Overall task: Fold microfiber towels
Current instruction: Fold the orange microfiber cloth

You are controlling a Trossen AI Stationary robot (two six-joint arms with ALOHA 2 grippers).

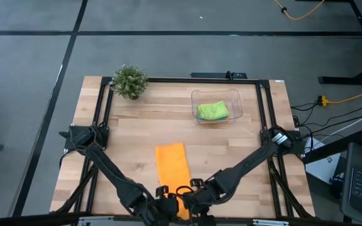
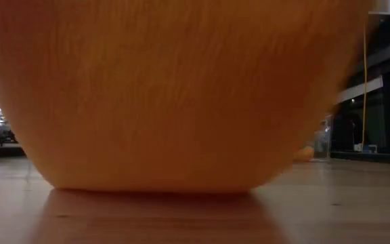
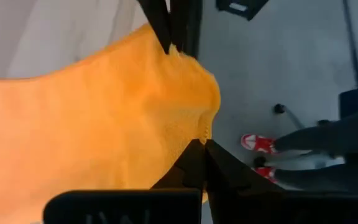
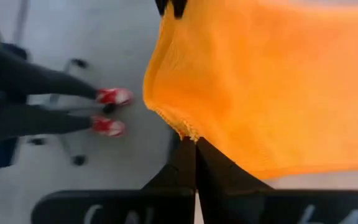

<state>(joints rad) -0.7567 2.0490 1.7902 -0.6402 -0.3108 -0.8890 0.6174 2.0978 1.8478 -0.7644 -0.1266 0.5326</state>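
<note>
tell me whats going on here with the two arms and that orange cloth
Both arms are at the near edge of the table, each pinching a near corner of the orange towel. The left gripper and the right gripper are both shut on its hem, with the rest of the cloth lying flat toward the middle. A green towel over a teal one sits in the clear tub, well to the right of a small potted plant.

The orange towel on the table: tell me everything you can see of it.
The orange fuzzy microfiber towel lies as a long narrow strip on the bare wooden table, running from mid-table to the near edge. Its pile looks soft and fleecy, with a stitched hem. Its near end is lifted: the left hand and the right hand are each shut on a corner, close together. In the low view it hangs as a rounded curtain, its bottom just meeting the wood.
</note>
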